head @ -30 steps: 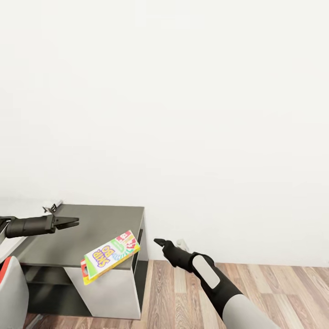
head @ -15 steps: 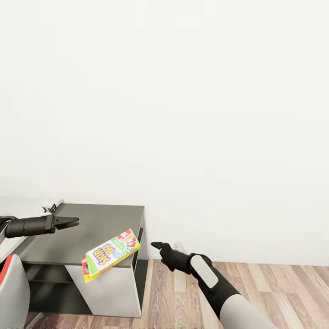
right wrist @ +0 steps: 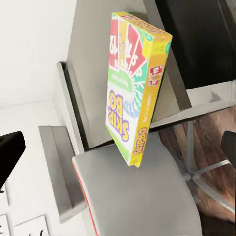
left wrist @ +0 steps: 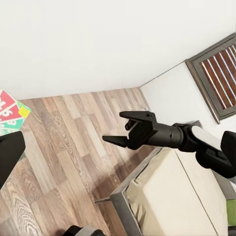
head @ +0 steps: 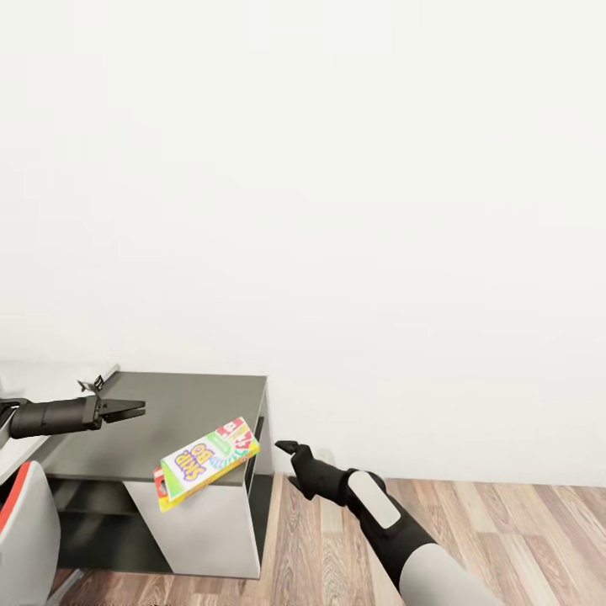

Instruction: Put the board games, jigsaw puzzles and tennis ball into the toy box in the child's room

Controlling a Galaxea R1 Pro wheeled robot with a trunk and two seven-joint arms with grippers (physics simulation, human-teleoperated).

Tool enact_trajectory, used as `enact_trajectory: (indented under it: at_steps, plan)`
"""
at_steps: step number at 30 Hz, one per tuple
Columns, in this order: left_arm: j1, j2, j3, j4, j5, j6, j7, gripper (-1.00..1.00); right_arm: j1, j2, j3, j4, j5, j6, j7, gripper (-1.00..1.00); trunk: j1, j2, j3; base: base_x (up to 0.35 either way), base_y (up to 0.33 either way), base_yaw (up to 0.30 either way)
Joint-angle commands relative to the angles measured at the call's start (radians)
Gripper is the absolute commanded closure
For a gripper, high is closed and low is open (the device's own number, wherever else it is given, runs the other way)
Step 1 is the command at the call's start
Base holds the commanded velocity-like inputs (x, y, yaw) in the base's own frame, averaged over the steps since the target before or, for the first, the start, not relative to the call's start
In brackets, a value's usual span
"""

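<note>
Head view: both grippers open, empty.

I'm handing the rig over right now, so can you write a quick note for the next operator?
Left gripper: open, empty, over the table's dark-grey wing.
Right gripper: open, empty, held out beside that wing, above the wood floor.
SKIP-BO board game: tilted at the wing's front edge, in neither gripper. What supports it cannot be told.
Bed: a corner shows behind the right arm in the left wrist view.
Done: cannot be judged from these views.
Left: grasp SKIP-BO, put it in the toy box, then check the other toys.
</note>
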Motion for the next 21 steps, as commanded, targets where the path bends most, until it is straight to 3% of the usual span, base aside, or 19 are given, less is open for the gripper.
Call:
enact_trajectory:
  at_steps: [1, 6, 11, 15, 19, 21]
  plan:
    - [-0.001, 0.001, -0.004, 0.0, 0.004, 0.011, -0.003, -1.0, -0.001, 0.0, 0.0, 0.006, 0.0, 0.002, 0.003, -1.0, 0.0, -0.001, -0.002, -0.112, 0.014, 0.0]
    - [-0.001, 0.001, -0.004, 0.0, 0.004, 0.011, -0.003, -1.0, -0.003, 0.0, -0.005, 0.075, -0.001, -0.001, 0.003, -1.0, 0.0, -0.001, -0.002, -0.102, 0.029, 0.0]
    - [-0.001, 0.002, -0.004, -0.001, 0.004, 0.011, -0.003, -1.0, -0.003, 0.0, -0.036, 0.12, -0.006, 0.001, 0.003, -1.0, 0.0, -0.001, -0.002, -0.015, 0.004, 0.0]
    - [-0.001, 0.02, -0.003, -0.019, 0.008, 0.036, -0.003, -1.0, -0.004, 0.0, -0.049, 0.146, -0.008, 0.002, 0.004, -1.0, 0.0, -0.001, -0.002, -0.003, 0.001, 0.0]
    - [-0.001, 0.029, -0.008, -0.122, 0.045, 0.122, -0.003, -1.0, -0.004, 0.0, -0.055, 0.177, -0.034, -0.002, 0.006, -1.0, 0.0, -0.001, -0.002, 0.0, 0.0, 0.0]
    - [0.0, 0.025, -0.011, -0.216, 0.079, 0.187, -0.003, -1.0, -0.004, 0.0, -0.054, 0.181, -0.079, -0.006, 0.008, -1.0, 0.0, -0.001, -0.002, 0.0, 0.0, 0.0]
